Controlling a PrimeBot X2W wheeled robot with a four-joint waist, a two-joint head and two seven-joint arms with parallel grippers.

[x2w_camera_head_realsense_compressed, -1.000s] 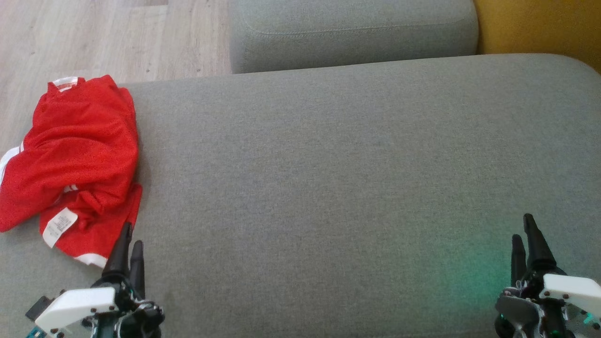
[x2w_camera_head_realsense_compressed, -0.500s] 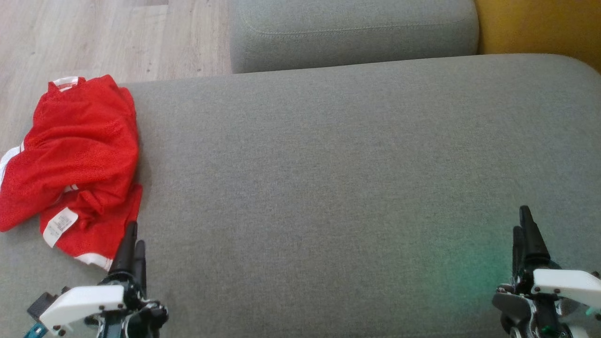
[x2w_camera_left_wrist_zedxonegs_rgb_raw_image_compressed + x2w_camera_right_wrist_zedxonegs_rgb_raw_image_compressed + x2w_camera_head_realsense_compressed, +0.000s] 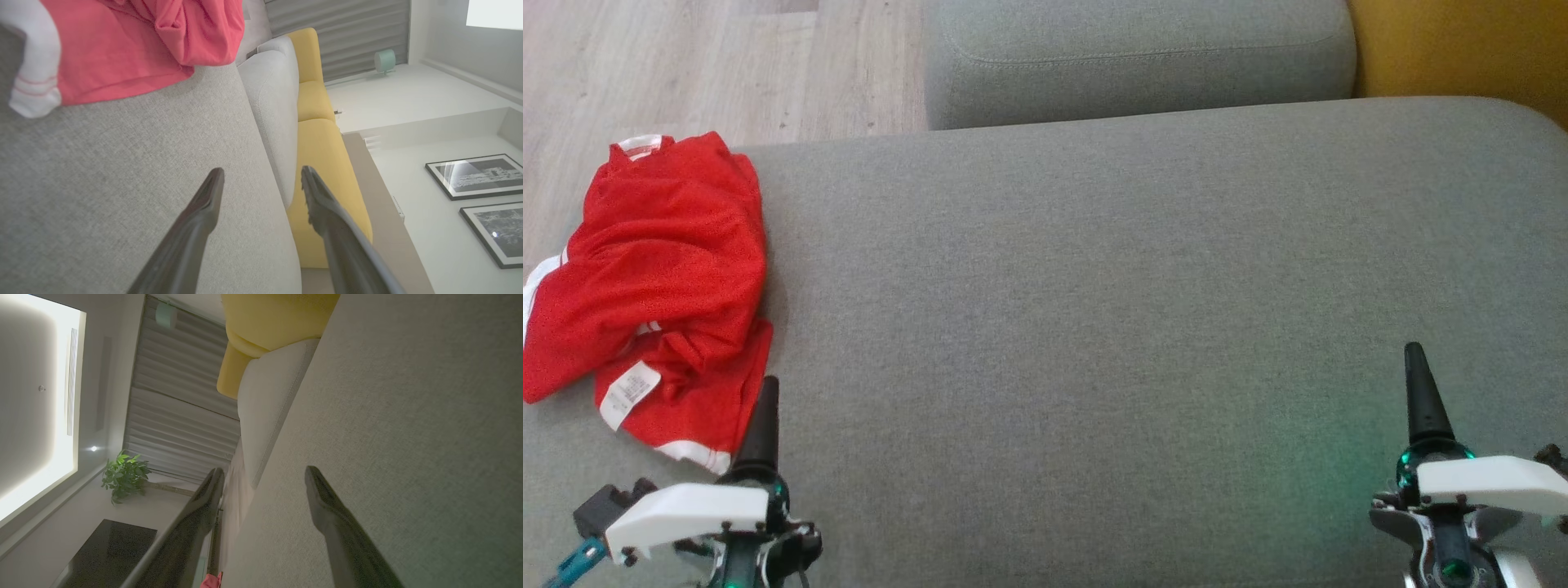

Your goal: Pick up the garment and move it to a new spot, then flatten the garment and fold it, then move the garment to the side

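Garment, red with white trim: crumpled heap on the left end of the grey seat cushion, long axis running from the cushion's near edge toward its far edge. Left gripper: fingers spread, empty, just beside the heap's near hem, judged the nearer arm. Right gripper: fingers spread, empty, over the cushion's right end, well apart from the garment.

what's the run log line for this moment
phase: pre-pickup | garment: crumpled at left end of grey cushion | left jaws: open, empty, near garment hem | right jaws: open, empty, over bare cushion
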